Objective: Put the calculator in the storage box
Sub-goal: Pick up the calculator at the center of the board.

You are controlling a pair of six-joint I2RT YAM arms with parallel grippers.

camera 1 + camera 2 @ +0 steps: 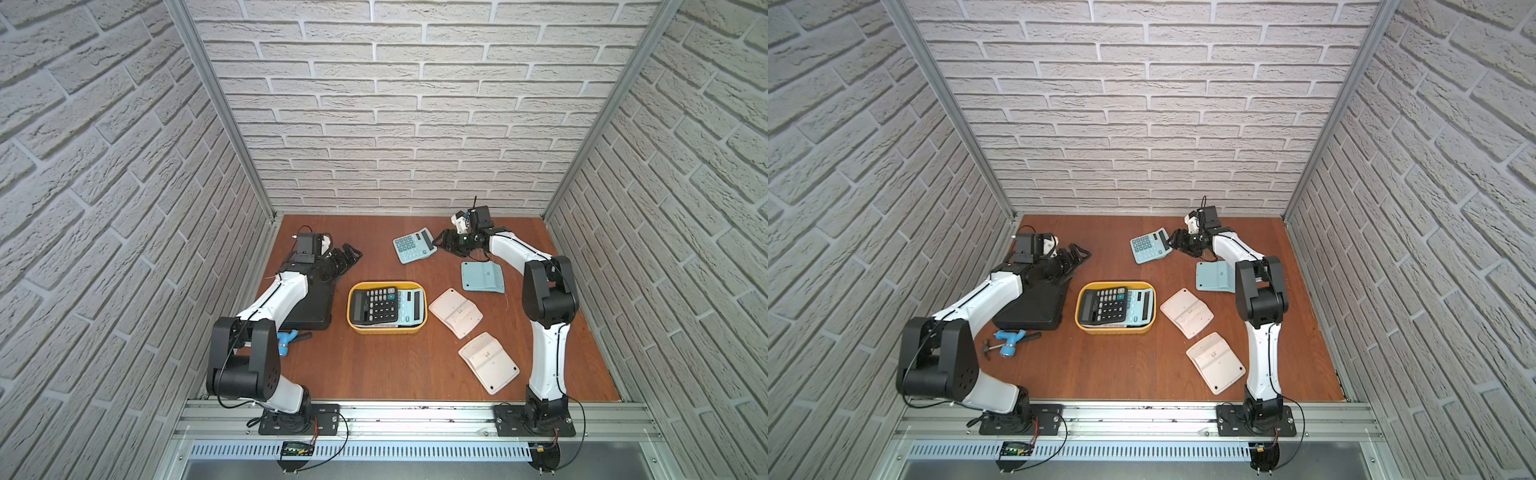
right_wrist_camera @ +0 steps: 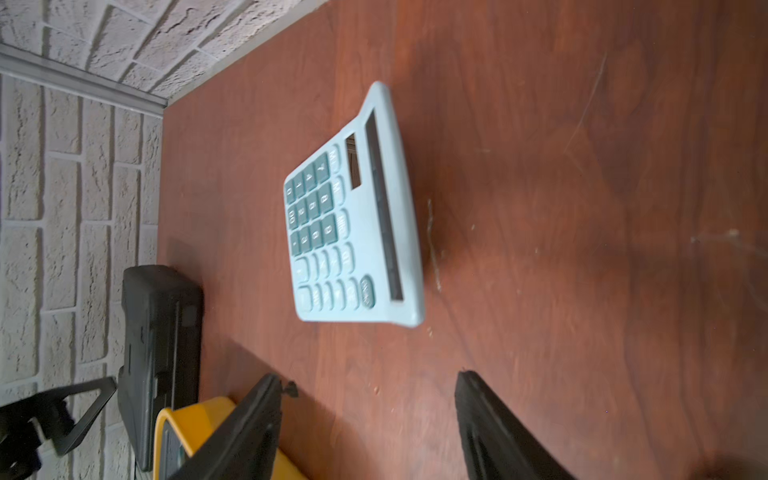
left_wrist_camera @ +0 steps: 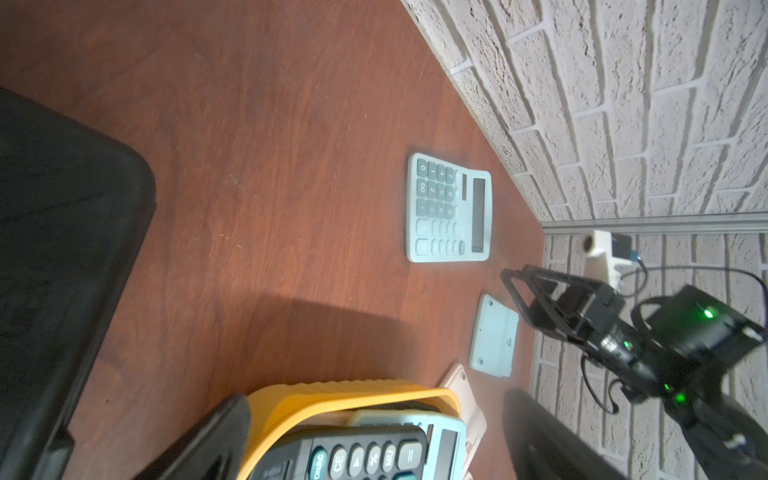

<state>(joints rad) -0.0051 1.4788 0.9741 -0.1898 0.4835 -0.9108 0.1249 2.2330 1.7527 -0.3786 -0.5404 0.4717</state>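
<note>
Brick-patterned walls (image 1: pixel 415 124) close in a brown wooden table (image 1: pixel 395 374). At its middle sits the yellow box (image 1: pixel 388 331), which holds a black calculator (image 1: pixel 373 305) and a pale blue one (image 1: pixel 411 307) side by side.

The step in hand looks like the reach for another calculator (image 1: pixel 413 245). This one is blue and lies face up on the table near the back wall, well apart from the box; both top views show it (image 1: pixel 1148 246). The right gripper (image 1: pixel 439 242) hangs just beside its display end. In the right wrist view the right gripper (image 2: pixel 369 376) has its jaws apart with only bare table between them. The calculator (image 2: pixel 353 216) lies just ahead of the fingertips and is not gripped.

The left gripper (image 1: pixel 349 254) is spread wide and empty, poised over the black case (image 1: pixel 311 307), away from the work.

As I judge it, the next move is for the right arm to come forward and low, so that one finger goes to each side of the raised display end. It can then pinch, lift and carry the calculator to the box. The two calculators inside cover most of the floor there, so the new one will likely have to be laid flat on top of them.

A face-down blue calculator (image 1: pixel 482 277) and two cream calculators (image 1: pixel 455 312) (image 1: pixel 488 362) lie on the table to the box's right.
</note>
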